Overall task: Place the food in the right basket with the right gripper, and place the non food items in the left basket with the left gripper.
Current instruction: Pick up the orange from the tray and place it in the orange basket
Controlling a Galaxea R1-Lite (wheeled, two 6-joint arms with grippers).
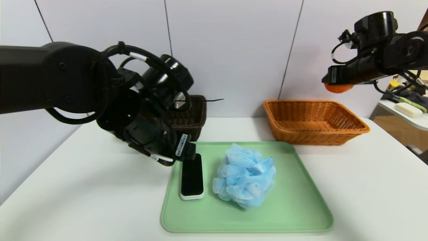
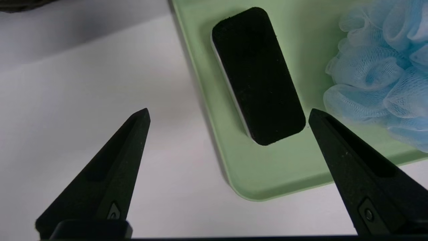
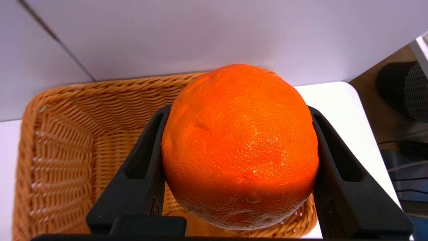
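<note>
While my head view shows only a sliver of round dimpled orange fruit [image 1: 338, 88] under the right gripper [image 1: 329, 82] at upper right, the right wrist view shows it clamped between both fingers above the orange-tan wicker basket [image 3: 67, 110]. I see my left gripper [image 2: 229, 115] spread wide over the black-faced white-rimmed slab [image 2: 257, 73] on the green tray [image 2: 267, 174], beside the blue mesh pouf [image 2: 378, 70]; the dark brown basket [image 1: 190, 117] is mostly hidden.

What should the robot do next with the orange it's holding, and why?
Probably lower it a little and let go. The right gripper is shut on the orange, held above the orange-tan basket, which looks empty. Meanwhile the left gripper hangs open over the black slab on the green tray, ready to come down on it.
</note>
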